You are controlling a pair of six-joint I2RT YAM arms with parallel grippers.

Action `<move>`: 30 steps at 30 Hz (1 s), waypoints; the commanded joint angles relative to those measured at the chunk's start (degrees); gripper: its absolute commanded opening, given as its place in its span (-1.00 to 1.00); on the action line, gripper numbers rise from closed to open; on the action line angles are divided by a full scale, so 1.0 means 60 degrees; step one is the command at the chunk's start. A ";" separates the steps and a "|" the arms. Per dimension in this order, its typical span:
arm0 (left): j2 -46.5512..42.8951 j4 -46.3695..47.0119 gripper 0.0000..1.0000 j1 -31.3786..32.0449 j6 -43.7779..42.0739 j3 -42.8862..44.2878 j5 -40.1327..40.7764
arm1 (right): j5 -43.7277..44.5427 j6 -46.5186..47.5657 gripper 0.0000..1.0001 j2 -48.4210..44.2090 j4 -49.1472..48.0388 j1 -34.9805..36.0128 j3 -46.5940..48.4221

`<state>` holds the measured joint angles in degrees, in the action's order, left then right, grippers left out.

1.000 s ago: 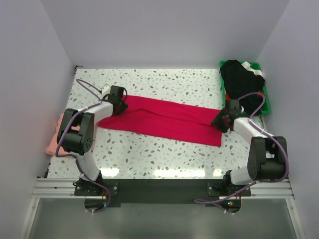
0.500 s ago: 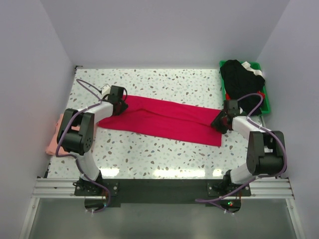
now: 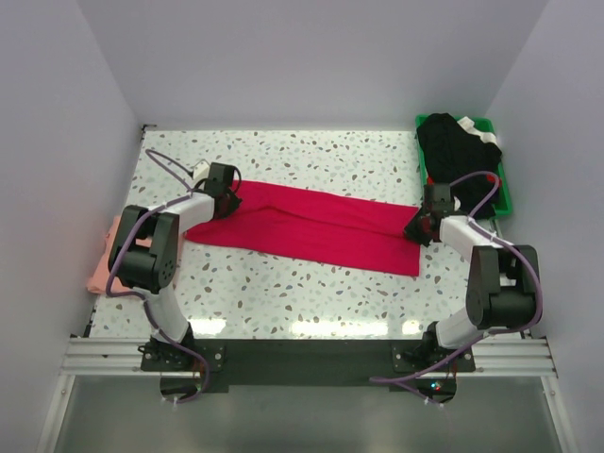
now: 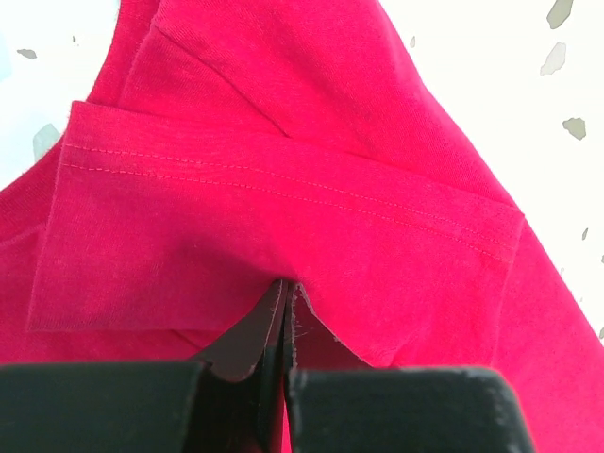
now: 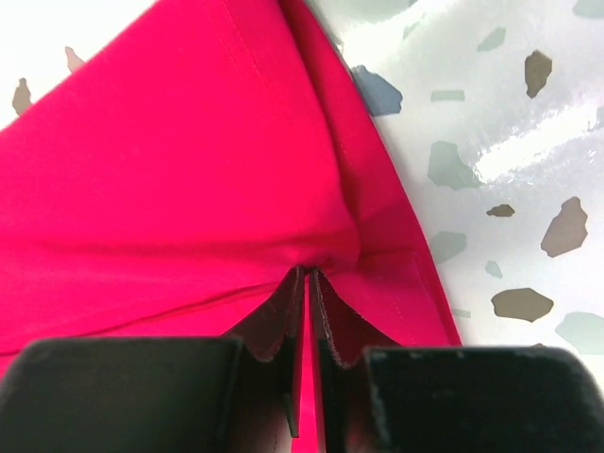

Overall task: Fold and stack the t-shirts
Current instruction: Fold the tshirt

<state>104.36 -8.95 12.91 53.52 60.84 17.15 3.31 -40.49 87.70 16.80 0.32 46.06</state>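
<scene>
The red t-shirt (image 3: 311, 226) is soft, matt knit cloth; the left wrist view shows its fine weave and stitched hem. The worktop (image 3: 311, 156) is smooth and glossy, white with grey speckles like stone, shining along its near edge. The bin (image 3: 507, 200) at the far right corner is shiny green plastic and holds matt black cloth (image 3: 458, 146). The left gripper (image 4: 285, 294) and right gripper (image 5: 309, 281) have dull black fingers.
</scene>
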 commanded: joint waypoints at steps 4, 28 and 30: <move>-0.0180 0.0130 -0.95 0.0002 -0.0233 0.0129 0.0130 | 0.0459 0.0112 -0.96 -0.0349 0.0159 -0.0038 0.0497; -0.0167 -0.0149 0.06 0.0178 0.0822 -0.0252 -0.0294 | 0.0415 0.0259 -1.00 -0.0701 0.0291 -0.0038 0.0555; -0.0006 -0.0251 -0.03 0.0178 0.0822 -0.0033 -0.0236 | 0.0386 0.0259 -1.00 -0.0701 0.0277 -0.0038 0.0555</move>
<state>102.21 -10.00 13.65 57.58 58.04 15.25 3.99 -39.70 85.73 18.44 0.32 47.33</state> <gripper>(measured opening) 0.508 0.008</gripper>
